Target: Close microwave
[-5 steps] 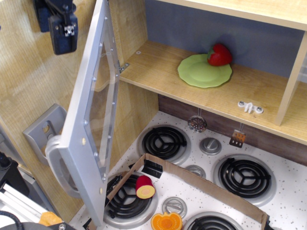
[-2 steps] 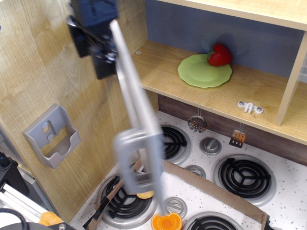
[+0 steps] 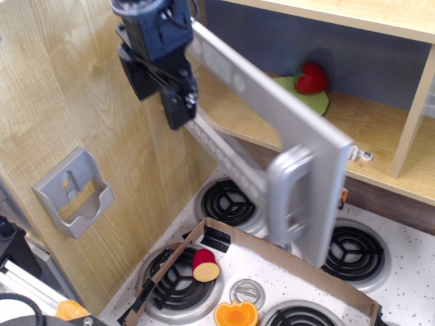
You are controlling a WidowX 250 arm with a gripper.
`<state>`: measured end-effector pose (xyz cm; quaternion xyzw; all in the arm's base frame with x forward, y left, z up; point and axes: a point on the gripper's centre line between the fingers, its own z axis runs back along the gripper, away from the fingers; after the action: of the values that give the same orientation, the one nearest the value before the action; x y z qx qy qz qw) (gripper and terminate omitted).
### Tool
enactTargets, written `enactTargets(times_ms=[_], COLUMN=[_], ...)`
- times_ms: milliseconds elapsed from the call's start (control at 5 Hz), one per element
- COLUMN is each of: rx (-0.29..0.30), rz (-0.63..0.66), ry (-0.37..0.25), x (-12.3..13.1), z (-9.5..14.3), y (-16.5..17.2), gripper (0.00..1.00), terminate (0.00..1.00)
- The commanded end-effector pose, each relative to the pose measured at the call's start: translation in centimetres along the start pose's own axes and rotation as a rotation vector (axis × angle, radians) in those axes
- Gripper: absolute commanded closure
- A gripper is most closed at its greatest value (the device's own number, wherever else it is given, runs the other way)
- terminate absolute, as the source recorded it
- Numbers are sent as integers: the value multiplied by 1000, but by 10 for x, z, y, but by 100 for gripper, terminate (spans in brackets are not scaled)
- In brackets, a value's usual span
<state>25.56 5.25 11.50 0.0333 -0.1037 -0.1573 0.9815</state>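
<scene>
Door [image 3: 272, 129] of the microwave [image 3: 319, 109] has been swung from wide open to about half shut, pushed by the tool [image 3: 178, 109]; fingers are open.

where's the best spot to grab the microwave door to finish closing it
Take the silver handle on the microwave door, coming from the outer, room-facing side. It stands proud of the panel near the free edge, farthest from the hinge. The hand is up near the hinge side.

A single camera looked down from high at the front-right, close in, facing the far left corner: the microwave [image 3: 272, 129] filled the top, the stovetop [image 3: 408, 272] the bottom.
</scene>
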Motion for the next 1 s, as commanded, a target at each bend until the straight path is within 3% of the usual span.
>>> enactTargets(times_ms=[0, 400, 800], rx=[26, 15, 24], rz=[15, -12, -16], ry=[-186, -262, -331], x=[38, 69, 82], z=[2, 0, 2], y=[2, 5, 5], gripper=[0, 0, 0], terminate=[0, 0, 0])
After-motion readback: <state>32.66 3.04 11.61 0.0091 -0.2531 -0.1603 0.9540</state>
